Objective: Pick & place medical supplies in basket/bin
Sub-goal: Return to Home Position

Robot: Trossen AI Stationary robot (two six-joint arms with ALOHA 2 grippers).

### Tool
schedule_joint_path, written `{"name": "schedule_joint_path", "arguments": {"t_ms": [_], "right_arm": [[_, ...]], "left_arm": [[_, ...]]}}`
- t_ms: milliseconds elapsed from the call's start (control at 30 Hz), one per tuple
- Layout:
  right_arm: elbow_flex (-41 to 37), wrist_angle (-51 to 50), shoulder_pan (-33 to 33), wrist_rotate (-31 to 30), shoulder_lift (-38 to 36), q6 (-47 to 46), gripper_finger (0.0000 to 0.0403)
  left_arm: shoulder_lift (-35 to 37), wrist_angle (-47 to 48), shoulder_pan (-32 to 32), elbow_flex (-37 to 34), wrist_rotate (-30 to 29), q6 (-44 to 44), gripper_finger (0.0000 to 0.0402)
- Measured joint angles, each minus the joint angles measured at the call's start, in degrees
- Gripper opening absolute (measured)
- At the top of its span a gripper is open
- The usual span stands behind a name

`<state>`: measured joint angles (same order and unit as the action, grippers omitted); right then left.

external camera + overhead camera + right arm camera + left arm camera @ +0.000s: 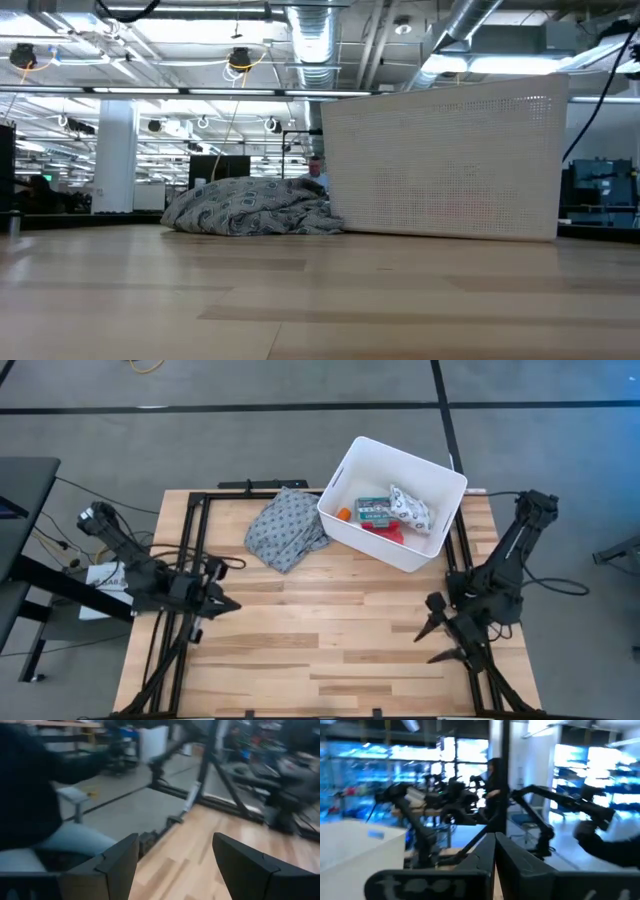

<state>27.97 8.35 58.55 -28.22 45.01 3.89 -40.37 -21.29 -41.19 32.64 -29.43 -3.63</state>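
Note:
The white bin (392, 503) stands at the table's far side, right of centre, and fills the right of the low view (445, 165). Inside it lie a green first-aid box (375, 511), an orange tube (344, 514), a white patterned soft pack (410, 508) and a red-pink item (386, 531). The white roll and grey strip do not show. My left gripper (228, 604) hovers shut near the table's left edge, pointing right (495, 842). My right gripper (425, 649) is open near the table's right near corner, touching nothing (175, 855).
A crumpled grey dotted cloth (287, 528) lies on the table just left of the bin (250, 208). Black frame rails (190, 540) run along the table's left and right sides. Bare wood (330, 620) spreads between the two arms. A person (316, 172) stands far behind the table.

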Motion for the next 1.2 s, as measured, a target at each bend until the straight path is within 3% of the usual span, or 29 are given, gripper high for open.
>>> {"name": "schedule_joint_path", "arguments": {"t_ms": [100,267,367,500,633,867,1000,1200], "right_arm": [[0.0,-3.4,-3.0,4.1,-2.0,1.9,0.0250],[-0.5,-14.4,-6.7,2.4,-9.6,-3.0,0.0250],[-3.7,-11.3,-8.6,2.6,-15.0,-1.4,0.0250],[-10.7,-1.5,-11.6,3.2,-20.8,8.2,0.0250],[-16.9,2.1,-16.0,4.1,-26.5,9.6,0.0249],[-19.8,-2.0,-24.0,4.4,-38.9,8.1,0.0249],[-19.8,-6.1,-27.3,8.6,-44.8,8.1,0.0249],[-19.8,-10.5,-31.1,10.2,-44.5,3.7,0.0249]], "left_arm": [[2.5,3.5,2.0,0.0,1.2,-0.9,0.0001],[8.8,17.6,4.0,-0.1,-7.3,9.8,0.0001],[10.7,23.0,4.8,-0.2,-8.7,14.6,0.0001],[11.6,17.2,6.6,-3.3,-7.4,9.9,0.0001],[13.5,13.8,9.4,-7.0,-2.0,6.7,0.0001],[21.8,14.1,15.6,-11.9,-0.3,7.2,0.0001],[26.9,12.1,19.1,-15.6,3.5,7.9,0.0001],[33.3,5.6,22.8,-24.5,11.3,7.8,0.0001]]}}
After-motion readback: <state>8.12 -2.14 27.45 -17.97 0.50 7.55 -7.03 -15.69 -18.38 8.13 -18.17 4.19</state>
